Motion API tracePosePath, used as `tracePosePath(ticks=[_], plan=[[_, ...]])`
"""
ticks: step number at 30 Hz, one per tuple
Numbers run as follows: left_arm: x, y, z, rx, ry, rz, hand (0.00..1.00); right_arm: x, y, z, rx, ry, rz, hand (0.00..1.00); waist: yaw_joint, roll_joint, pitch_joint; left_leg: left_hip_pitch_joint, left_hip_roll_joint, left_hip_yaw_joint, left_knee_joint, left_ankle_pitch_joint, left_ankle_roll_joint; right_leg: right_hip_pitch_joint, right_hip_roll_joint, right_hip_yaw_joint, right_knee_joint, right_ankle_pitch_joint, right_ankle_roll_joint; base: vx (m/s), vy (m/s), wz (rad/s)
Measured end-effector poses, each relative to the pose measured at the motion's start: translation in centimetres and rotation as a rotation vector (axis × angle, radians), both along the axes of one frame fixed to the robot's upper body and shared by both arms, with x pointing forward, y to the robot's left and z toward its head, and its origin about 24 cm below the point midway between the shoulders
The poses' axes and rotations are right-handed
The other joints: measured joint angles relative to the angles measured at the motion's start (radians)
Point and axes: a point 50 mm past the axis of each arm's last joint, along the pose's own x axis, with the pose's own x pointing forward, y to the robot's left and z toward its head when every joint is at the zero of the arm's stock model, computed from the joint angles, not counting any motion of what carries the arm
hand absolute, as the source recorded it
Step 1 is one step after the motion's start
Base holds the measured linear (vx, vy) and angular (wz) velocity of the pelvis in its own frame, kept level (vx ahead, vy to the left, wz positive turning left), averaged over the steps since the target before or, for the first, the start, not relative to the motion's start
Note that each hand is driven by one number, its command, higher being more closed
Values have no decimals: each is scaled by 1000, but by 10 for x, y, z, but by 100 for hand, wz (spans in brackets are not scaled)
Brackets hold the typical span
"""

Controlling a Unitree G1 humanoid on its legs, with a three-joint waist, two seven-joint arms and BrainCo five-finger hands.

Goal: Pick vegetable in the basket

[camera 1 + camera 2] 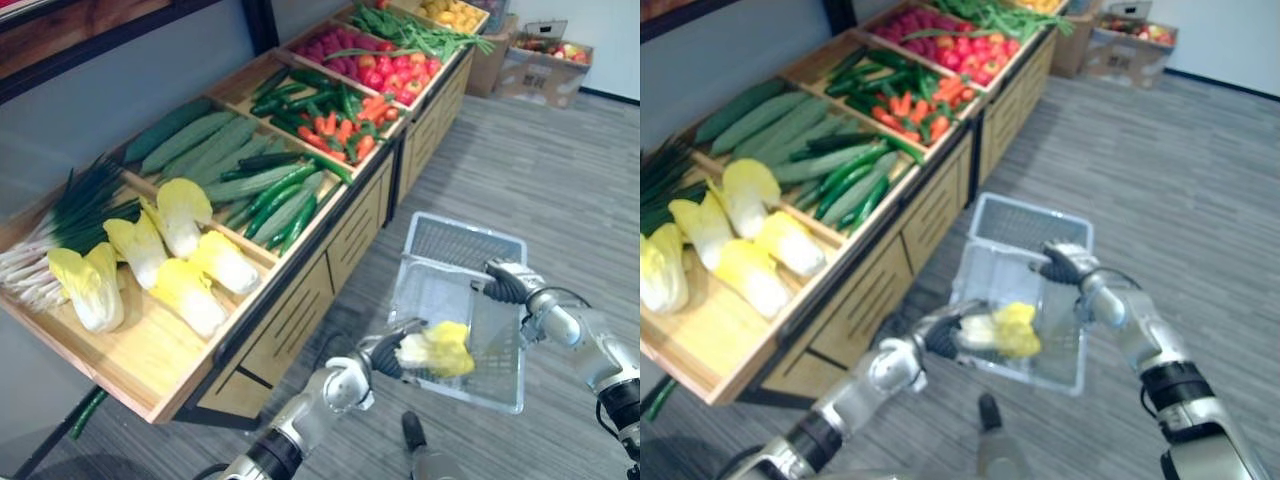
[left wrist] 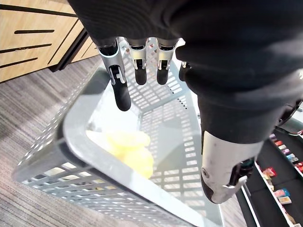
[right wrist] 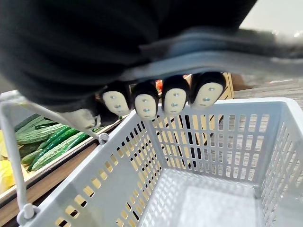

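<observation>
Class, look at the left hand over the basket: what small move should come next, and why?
Probably lift the left hand clear of the basket. Its fingers are straight and hold nothing, the yellow cabbage already lies inside the basket below them, and the right hand grips the basket handle.

Showing pale yellow fading to white on the cabbage [image 1: 437, 350], light grey with a grid of small holes on the basket [image 1: 462, 243], dark green on the cucumbers [image 1: 275, 190], grey streaks across the floor [image 1: 530, 170].
</observation>
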Motion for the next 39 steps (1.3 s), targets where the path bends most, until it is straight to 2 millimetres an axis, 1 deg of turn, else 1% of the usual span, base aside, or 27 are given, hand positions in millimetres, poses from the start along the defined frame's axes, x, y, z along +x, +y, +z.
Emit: tracePosePath(ticks=[4,7,10,11,12,13,14,15,17,18,19,21,22,23,24,25,26,27,29,30,31,32,34,35,36,37,39], plan=[[0,-1,1,-3,-1,-7,0,-2,-3,-2,3,5,-12,100,0,4,2,-16,5,-27,24,-15,4,1,-4,-6,0,1,2,-18,34,5],[0,-3,12,-25,-39,-20,0,-5,-9,-3,10,6,-36,100,0,8,4,-21,2,-37,29,-19,8,4,-10,-12,0,2,4,-24,40,9],[-6,-5,38,-102,-117,-82,0,-8,-11,-7,11,20,-44,100,2,11,3,-28,12,-43,48,-28,10,6,-10,-17,0,3,6,-10,16,4],[-8,-6,43,-123,-122,-105,0,-8,-12,-8,10,25,-45,100,2,13,3,-27,16,-43,53,-30,10,9,-9,-17,0,3,6,0,0,0],[-17,-6,54,-191,-108,-183,0,-11,-13,-11,11,38,-49,100,5,18,2,-21,27,-43,67,-38,8,19,-8,-17,0,3,6,-9,33,-2],[-21,-6,59,-213,-110,-217,0,-12,-13,-13,11,43,-51,100,5,19,2,-18,30,-41,70,-39,7,23,-6,-18,0,3,6,-7,38,-5],[-30,-3,69,-256,-101,-287,0,-14,-14,-16,12,55,-55,100,7,20,2,-11,32,-38,69,-40,5,33,-3,-17,1,3,6,-7,19,-3],[-34,0,74,-312,-61,-321,0,-15,-15,-17,13,60,-56,100,7,23,0,-8,33,-38,69,-41,4,36,-2,-17,1,3,6,-7,18,-5],[-43,17,92,-474,55,-405,0,-19,-17,-22,19,73,-67,100,17,25,-1,5,32,-22,60,-45,-5,36,-2,-18,9,3,6,-12,20,-7],[-43,21,96,-502,76,-413,0,-21,-19,-25,18,80,-74,100,24,27,-2,7,32,-19,58,-45,-6,36,-1,-18,11,3,6,0,0,0],[-43,28,102,-549,94,-412,0,-26,-23,-32,18,103,-91,100,31,30,-5,6,31,-23,54,-43,-6,36,-3,-28,16,0,5,-20,12,17],[-40,38,108,-610,97,-371,0,-36,-31,-46,26,144,-135,100,34,32,-9,1,14,-50,27,-28,-4,41,-17,-55,18,-5,6,-9,5,40],[-38,47,111,-650,86,-320,0,-46,-38,-56,49,171,-184,100,35,32,-14,-8,-4,-76,1,-14,3,43,-29,-78,17,-8,7,1,-4,66],[-36,60,113,-697,71,-242,0,-57,-46,-70,83,200,-255,100,35,29,-22,-21,-15,-106,-21,1,5,45,-39,-107,16,-19,6,8,-14,73],[-36,68,113,-718,62,-188,0,-64,-51,-78,104,220,-297,100,35,25,-26,-30,-21,-128,-31,10,6,47,-42,-126,16,-23,3,28,-38,81],[-34,86,110,-737,39,-81,0,-77,-58,-93,141,267,-376,100,38,23,-37,-35,-33,-161,-62,34,7,57,-48,-160,15,-31,-1,31,-41,75],[-34,97,107,-747,28,-7,0,-87,-62,-105,167,298,-435,100,41,10,-44,-40,-45,-185,-89,55,5,63,-54,-182,12,-36,-3,42,-57,87],[-34,107,105,-757,15,59,0,-99,-67,-116,190,329,-500,100,47,3,-63,-51,-57,-214,-116,76,7,66,-60,-209,6,-39,-5,52,-50,90],[-29,127,102,-843,-43,233,0,-125,-78,-140,250,397,-660,100,68,-14,-73,-51,-97,-287,-196,134,21,93,-75,-282,-11,-42,-7,52,-47,97],[-27,130,101,-863,-59,271,0,-131,-80,-145,266,410,-695,100,77,-15,-77,-51,-105,-301,-213,147,24,97,-79,-297,-13,-43,-8,38,-37,92],[-25,139,98,-898,-94,368,0,-142,-80,-155,296,443,-754,100,83,-26,-78,-52,-122,-338,-251,174,29,108,-87,-332,-18,-43,-8,22,-21,71],[-25,145,96,-903,-111,420,0,-146,-79,-159,311,456,-775,100,83,-30,-81,-51,-131,-351,-266,188,32,110,-91,-348,-19,-43,-9,7,-8,81],[-26,174,76,-872,-130,667,0,-159,-79,-168,352,469,-852,100,82,-37,-89,-49,-153,-398,-318,223,41,124,-101,-397,-19,-45,-11,-24,10,60],[-28,182,70,-859,-130,728,0,-162,-79,-170,361,474,-866,100,82,-39,-92,-49,-156,-405,-330,231,43,124,-103,-406,-18,-47,-10,-32,8,48],[-34,203,56,-780,-145,896,0,-170,-79,-175,398,473,-914,100,81,-48,-104,-49,-173,-423,-359,249,46,124,-111,-428,-18,-58,-6,-27,9,36],[-37,211,50,-742,-147,957,0,-174,-79,-177,408,479,-934,100,82,-49,-109,-48,-176,-429,-373,257,46,124,-112,-433,-17,-59,-7,-40,12,39],[-50,241,24,-606,-124,1172,0,-187,-83,-182,442,491,-999,100,82,-53,-129,-46,-189,-455,-419,283,44,123,-114,-460,-17,-65,-10,-34,14,33]])
